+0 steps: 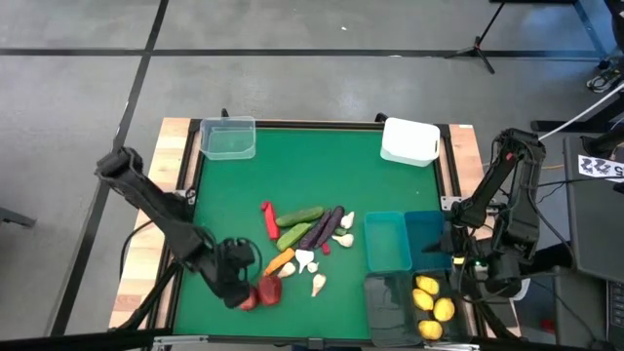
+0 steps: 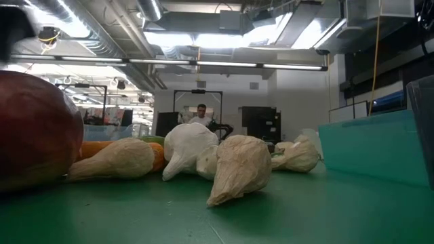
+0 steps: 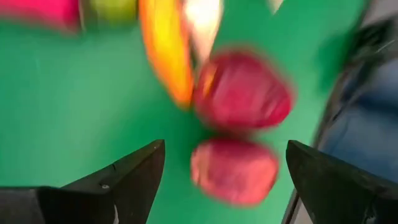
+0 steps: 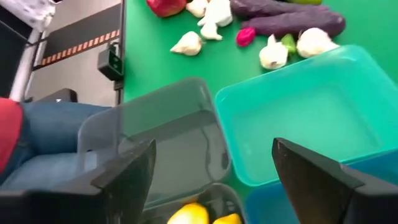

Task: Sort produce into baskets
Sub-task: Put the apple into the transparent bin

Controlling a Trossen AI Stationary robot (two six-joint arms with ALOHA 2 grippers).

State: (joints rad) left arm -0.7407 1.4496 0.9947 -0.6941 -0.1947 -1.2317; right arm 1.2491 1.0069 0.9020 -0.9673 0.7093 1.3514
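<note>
The produce lies in a pile mid-table: a red pepper (image 1: 268, 219), cucumbers (image 1: 297, 216), eggplants (image 1: 322, 229), garlic (image 1: 318, 284) and a carrot (image 1: 279, 261). Two dark red round ones (image 1: 261, 293) rest on the mat at the pile's near left. My left gripper (image 1: 237, 276) hangs open just above them. In its blurred wrist view the nearer one (image 3: 233, 169) shows between the two fingers, untouched. My right gripper (image 1: 460, 258) is open above the dark smoky baskets (image 4: 168, 140) and the teal baskets (image 4: 305, 118). Lemons (image 1: 431, 302) lie in a dark basket.
A clear basket (image 1: 227, 137) stands at the far left of the mat and a white one (image 1: 409, 140) at the far right. Two teal baskets (image 1: 387, 241) and the dark ones (image 1: 390, 302) crowd the near right. A person (image 2: 201, 115) stands far off in the room.
</note>
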